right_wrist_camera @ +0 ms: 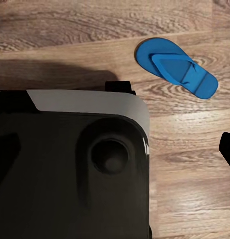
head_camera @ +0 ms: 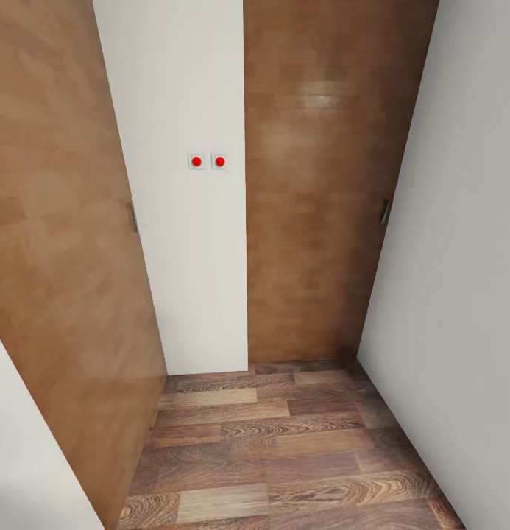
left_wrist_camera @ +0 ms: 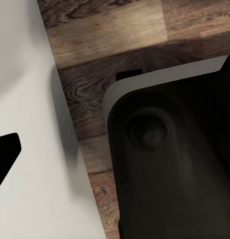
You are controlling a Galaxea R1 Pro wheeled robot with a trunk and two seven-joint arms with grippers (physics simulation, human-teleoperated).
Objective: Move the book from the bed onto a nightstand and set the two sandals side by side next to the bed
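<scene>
One sandal [right_wrist_camera: 175, 67] lies flat on the floor [right_wrist_camera: 194, 164] beside the base [right_wrist_camera: 70, 169]; likely light, flexible, best pinched at the sole edge; jaw state of both grippers cannot be told.

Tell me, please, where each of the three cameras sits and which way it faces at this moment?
Head view: on the robot's head, facing forward and down into a narrow corner: a white wall with two red buttons, wooden doors, plank floor.
Left wrist view: near the left gripper, looking down at floor, a white surface and the robot's dark base.
Right wrist view: near the right gripper, looking down at the base and one blue sandal lying on the floor.
Shared: both wrist views show base and wood floor.
</scene>
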